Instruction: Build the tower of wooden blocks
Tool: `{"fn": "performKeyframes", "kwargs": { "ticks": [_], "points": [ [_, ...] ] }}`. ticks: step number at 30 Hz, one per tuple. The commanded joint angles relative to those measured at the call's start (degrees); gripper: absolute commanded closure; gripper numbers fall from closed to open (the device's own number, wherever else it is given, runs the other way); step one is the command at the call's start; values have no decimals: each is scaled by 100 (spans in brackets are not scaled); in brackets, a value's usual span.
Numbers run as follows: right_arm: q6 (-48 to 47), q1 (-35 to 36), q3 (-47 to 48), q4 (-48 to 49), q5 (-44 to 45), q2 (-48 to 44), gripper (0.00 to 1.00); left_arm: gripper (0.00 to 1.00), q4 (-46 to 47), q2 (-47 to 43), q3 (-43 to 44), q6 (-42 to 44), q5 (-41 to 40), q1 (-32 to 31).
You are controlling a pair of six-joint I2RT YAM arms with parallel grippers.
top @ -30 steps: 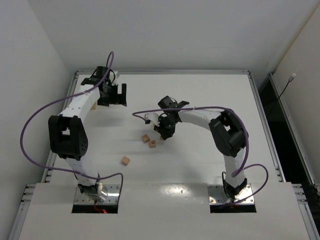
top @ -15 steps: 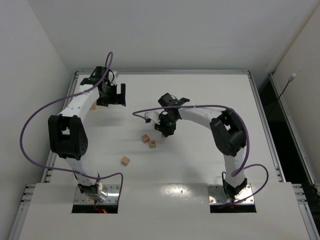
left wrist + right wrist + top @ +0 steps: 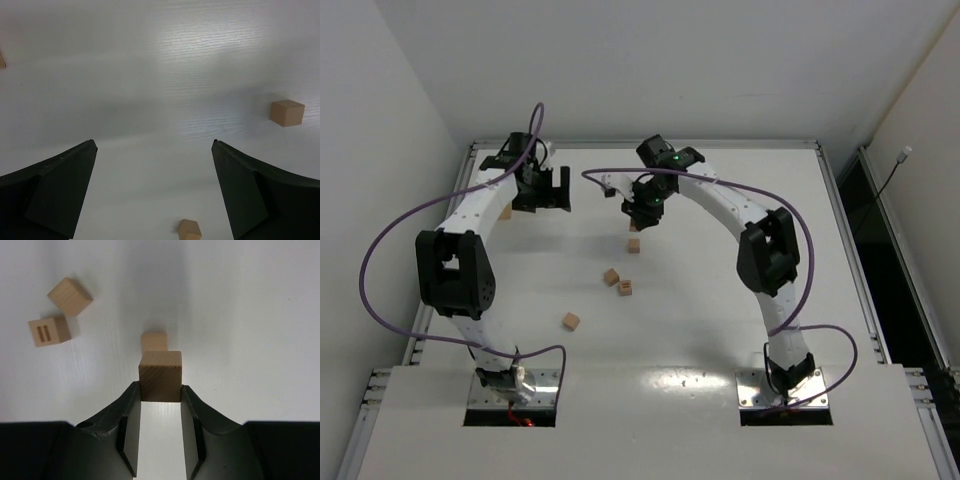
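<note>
Carry-and-place step; no stack begun yet. Right gripper [image 3: 645, 210]: pinched on opposite faces of one wood cube [image 3: 160, 376], held clear of the table [image 3: 740, 300]. At 12 o'clock of the held piece in the wrist view, lower down: a lone cube [image 3: 154, 342], likely the base; in the top view, at 6 o'clock of the gripper. Plain cube [image 3: 70, 296] and slotted cube [image 3: 48, 330] loose at 10 o'clock. Left gripper [image 3: 154, 145]: spread wide, nothing between, at 9 o'clock of the right. Next, by judgement: centre over the lone cube, square the faces, lower until seated, release slowly. Risk: off-centre landing, nudged base.
</note>
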Motion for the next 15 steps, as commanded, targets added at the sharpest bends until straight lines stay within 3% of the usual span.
{"fn": "performKeyframes", "kwargs": {
  "ticks": [1, 8, 15],
  "points": [
    [-306, -54, 879, -772, -330, 610, 100, 0, 141, -73, 29, 59, -4, 151],
    [-307, -54, 1794, -1327, -277, 1226, 100, 0, 141, -73, -23, 59, 48, 151],
    [-307, -54, 1848, -1433, -225, 1297, 100, 0, 193, -73, -23, 59, 110, 203]
  ]
}}
